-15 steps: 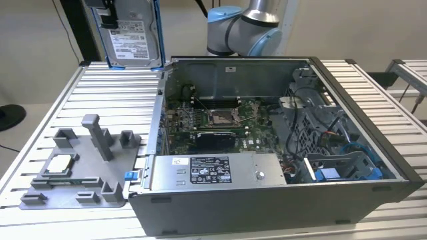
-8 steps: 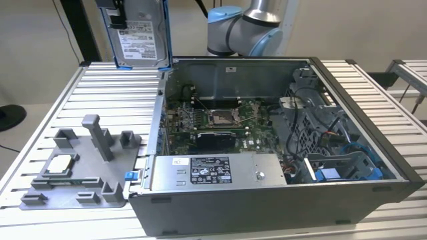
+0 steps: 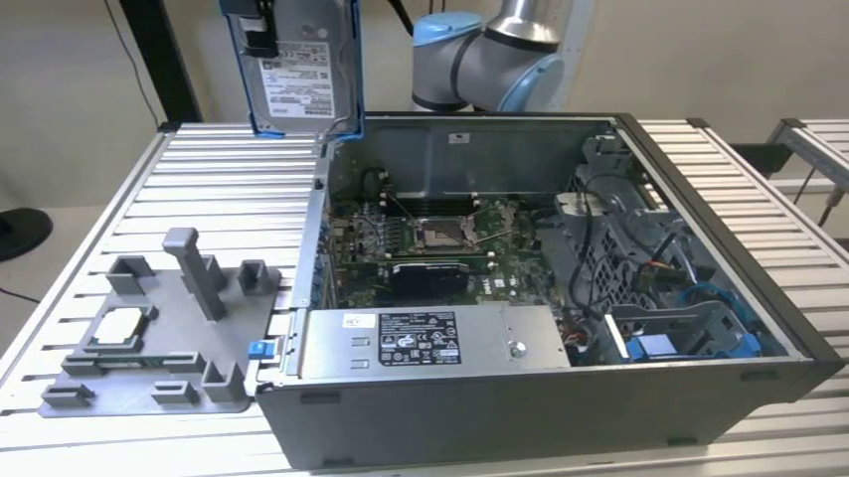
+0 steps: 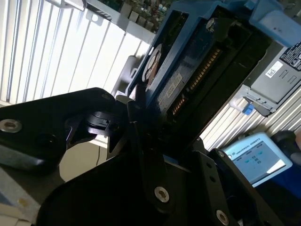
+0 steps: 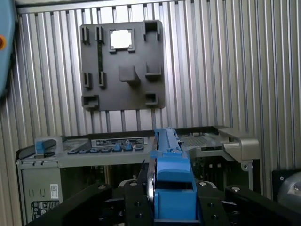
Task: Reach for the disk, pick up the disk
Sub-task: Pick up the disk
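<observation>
— Grey plastic fixture plate [image 3: 199, 393] on the exterior view's left, with a small square chip [image 3: 122, 323] in 1 of its pockets. Nothing is touching it.
— And just along from that, up high?
— That's the disk [image 3: 308, 75], on edge, label facing us, blue bracket round it. It hangs above the slatted table [image 3: 226, 169] by the back corner of the open computer case [image 3: 531, 417], well apart from everything below.
— Claw got it?
— Looks that way. In the first wrist view the gripper [image 5: 173, 200] has 2 black fingers clamped on the blue bracket, 1 either side, no gap I can see.
— So the reach is over?
— I'd say so. The pick-up looks as good as done.
— Further right?
— Motherboard [image 3: 431, 238] bare inside the case, grey power supply box [image 3: 424, 343] along the near wall, blue drive cage [image 3: 690, 343] far right.
— What would any further move need?
— A firm clamp, I reckon, and room over that case wall. A swing could tip it.
</observation>
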Robot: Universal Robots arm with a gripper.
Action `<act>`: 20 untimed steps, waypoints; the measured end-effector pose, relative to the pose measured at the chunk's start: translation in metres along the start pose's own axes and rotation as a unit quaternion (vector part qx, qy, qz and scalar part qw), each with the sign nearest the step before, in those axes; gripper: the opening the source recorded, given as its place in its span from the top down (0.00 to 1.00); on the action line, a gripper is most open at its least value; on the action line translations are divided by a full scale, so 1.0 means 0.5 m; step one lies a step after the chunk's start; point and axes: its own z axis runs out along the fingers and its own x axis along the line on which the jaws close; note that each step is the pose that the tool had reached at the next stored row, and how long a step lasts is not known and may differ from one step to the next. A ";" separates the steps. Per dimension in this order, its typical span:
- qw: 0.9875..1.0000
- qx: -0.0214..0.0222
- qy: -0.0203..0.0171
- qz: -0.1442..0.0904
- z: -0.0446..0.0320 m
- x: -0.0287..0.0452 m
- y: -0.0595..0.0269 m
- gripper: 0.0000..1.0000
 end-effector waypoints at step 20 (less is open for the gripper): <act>1.000 -0.002 0.000 0.000 -0.002 -0.010 -0.102 1.00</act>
